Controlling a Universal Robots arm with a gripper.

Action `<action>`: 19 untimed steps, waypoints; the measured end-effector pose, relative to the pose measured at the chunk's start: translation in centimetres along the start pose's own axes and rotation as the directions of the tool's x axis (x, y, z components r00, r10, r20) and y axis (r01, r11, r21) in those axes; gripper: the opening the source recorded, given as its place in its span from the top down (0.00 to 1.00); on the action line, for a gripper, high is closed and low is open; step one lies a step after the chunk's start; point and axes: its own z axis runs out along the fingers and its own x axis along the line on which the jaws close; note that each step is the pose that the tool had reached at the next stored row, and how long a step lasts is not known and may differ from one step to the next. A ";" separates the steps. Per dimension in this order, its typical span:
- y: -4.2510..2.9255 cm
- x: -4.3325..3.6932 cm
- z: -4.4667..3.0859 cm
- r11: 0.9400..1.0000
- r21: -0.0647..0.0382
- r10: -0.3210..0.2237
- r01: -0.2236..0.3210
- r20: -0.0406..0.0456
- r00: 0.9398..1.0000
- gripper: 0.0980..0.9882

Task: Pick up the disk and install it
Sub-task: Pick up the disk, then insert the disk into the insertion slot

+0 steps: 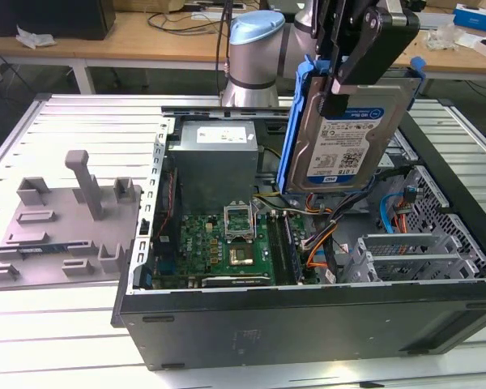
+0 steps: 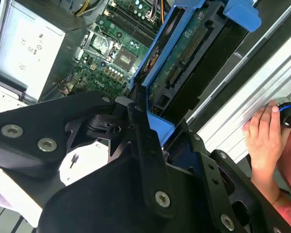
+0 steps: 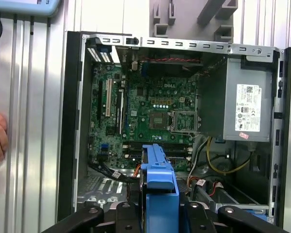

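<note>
The disk point(image 1: 348, 134), a silver hard drive with a white-and-blue label and a blue frame, hangs upright above the open computer case point(image 1: 308, 300). My gripper point(image 1: 344, 69) is shut on its upper edge, black fingers point(image 1: 364, 44) clamped on both faces. In the second wrist view the disk's circuit-board side point(image 2: 184, 58) and blue frame run out from between the fingers point(image 2: 145, 141). In the first wrist view its blue frame edge point(image 3: 159, 187) sits over the case's drive area, with the motherboard point(image 3: 155, 111) beyond.
A grey fixture plate with upright posts point(image 1: 69, 219) lies at the exterior view's left of the case. The power supply point(image 1: 215, 162) sits inside the case at the back. Orange and blue cables point(image 1: 393, 215) lie beside the metal drive cage point(image 1: 405, 255). A person's hand point(image 2: 266, 141) rests on the slatted table.
</note>
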 end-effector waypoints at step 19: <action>0.05 0.00 0.03 0.999 0.001 0.044 -0.044 0.002 0.999 0.70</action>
